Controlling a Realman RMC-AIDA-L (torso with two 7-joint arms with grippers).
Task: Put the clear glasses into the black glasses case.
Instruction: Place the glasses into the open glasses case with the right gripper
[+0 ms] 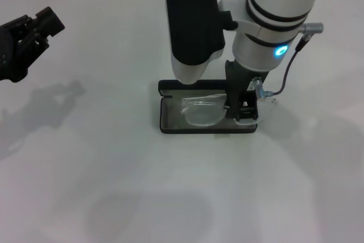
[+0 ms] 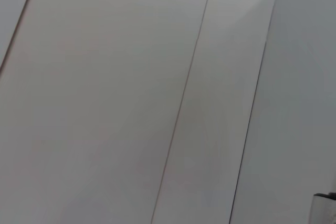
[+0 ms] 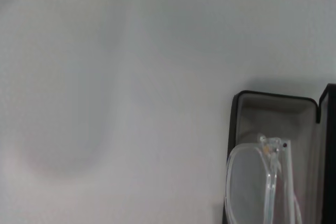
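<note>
The black glasses case [image 1: 170, 126] lies open in the middle of the white table, grey lining up, with its lid along the far side. The clear glasses [image 1: 203, 111] are held over it, one lens showing and the other end hidden behind my right gripper [image 1: 243, 109], which holds them above the case's right end. The right wrist view shows the case's corner [image 3: 273, 109] with a clear lens [image 3: 251, 182] over the lining. My left gripper [image 1: 35, 27] hangs nearly closed and empty at the far left, well away from the case.
The white table [image 1: 114, 186] spreads around the case with nothing else on it. My right arm's white forearm and black wrist housing [image 1: 193, 24] hang over the case's far side. The left wrist view shows only pale panels with thin seams.
</note>
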